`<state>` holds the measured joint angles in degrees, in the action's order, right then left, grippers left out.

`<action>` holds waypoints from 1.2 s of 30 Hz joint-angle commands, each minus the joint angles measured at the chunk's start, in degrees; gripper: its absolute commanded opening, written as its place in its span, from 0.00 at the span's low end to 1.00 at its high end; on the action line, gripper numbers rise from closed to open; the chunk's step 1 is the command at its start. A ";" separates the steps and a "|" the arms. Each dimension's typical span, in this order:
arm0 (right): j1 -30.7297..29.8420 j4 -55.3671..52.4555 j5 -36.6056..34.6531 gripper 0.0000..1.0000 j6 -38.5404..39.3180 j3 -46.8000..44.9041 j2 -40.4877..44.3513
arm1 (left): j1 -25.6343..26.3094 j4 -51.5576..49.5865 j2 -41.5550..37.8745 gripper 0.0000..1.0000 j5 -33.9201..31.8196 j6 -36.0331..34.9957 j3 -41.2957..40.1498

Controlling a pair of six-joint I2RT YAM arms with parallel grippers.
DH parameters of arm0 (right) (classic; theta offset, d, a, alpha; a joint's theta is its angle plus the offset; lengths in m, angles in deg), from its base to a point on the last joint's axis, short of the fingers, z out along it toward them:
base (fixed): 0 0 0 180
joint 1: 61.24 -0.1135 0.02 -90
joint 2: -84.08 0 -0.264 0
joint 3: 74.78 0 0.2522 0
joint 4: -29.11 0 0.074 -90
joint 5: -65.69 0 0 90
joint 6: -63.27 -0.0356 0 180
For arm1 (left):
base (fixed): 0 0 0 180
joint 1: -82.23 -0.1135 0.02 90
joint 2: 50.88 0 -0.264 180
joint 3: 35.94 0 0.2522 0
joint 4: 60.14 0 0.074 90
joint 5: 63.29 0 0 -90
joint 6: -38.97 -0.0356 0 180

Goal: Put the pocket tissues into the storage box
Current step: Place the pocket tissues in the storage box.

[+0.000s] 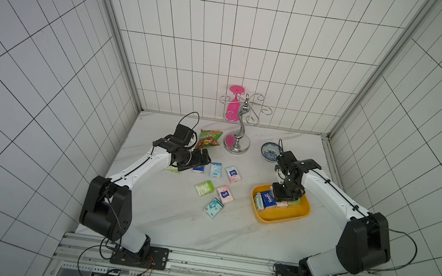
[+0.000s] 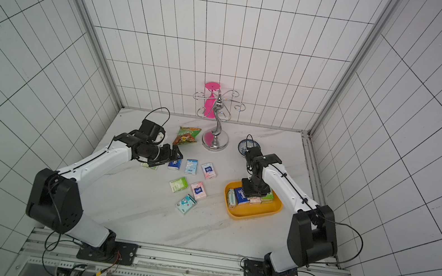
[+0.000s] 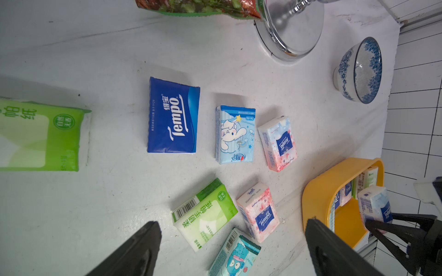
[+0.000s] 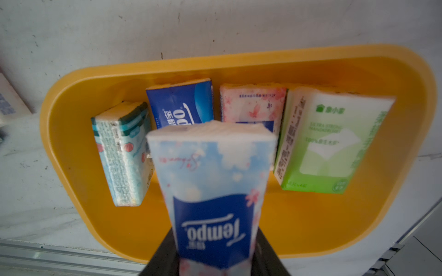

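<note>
Pocket tissues point(image 1: 204, 187) lie loose mid-table, and with one pink-blue packet point(image 4: 210, 176) clamped in your right gripper point(image 4: 215, 259) over the storage box point(image 4: 334, 227) at the right, lower it onto the bare near floor beside the four packets point(image 4: 179, 105) before letting go; your left gripper point(image 1: 206, 157) hovers wide open.

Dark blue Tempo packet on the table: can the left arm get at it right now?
Probably yes. The left hand is open and empty, hovering close to the dark blue packet, which lies flat, uncovered, with a gap to the light blue packet beside it.
</note>
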<state>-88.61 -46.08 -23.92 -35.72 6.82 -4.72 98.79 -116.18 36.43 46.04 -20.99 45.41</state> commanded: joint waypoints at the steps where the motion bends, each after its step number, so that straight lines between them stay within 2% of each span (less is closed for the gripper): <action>1: 2.49 2.75 -0.67 0.40 -1.80 -1.52 -3.34 | 0.05 -0.43 0.50 0.98 -0.75 -1.21 1.42; 11: 3.12 4.91 -5.12 0.43 -0.32 -1.11 -8.27 | -0.03 -1.09 0.55 0.98 -1.32 -2.06 2.04; 21: 3.13 0.07 -4.27 0.69 -2.23 2.47 -3.47 | -0.54 -2.35 1.85 0.98 -0.98 -2.53 3.52; 25: 2.79 -1.44 -2.62 0.74 -3.28 5.37 -2.31 | -1.12 -2.71 2.34 0.98 -0.61 -2.25 4.45; 31: -2.34 0.30 0.83 0.74 -3.35 12.58 -3.88 | -4.56 -1.74 2.19 0.98 2.61 0.10 3.17; 36: -7.41 4.29 1.89 0.75 -3.13 17.74 -9.44 | -9.27 -1.51 0.36 0.98 5.80 1.99 -0.09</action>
<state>-94.10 -43.72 -23.64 -38.39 21.92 -10.84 91.32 -118.17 38.09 49.49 -20.25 47.01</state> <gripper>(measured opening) 0.746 0.978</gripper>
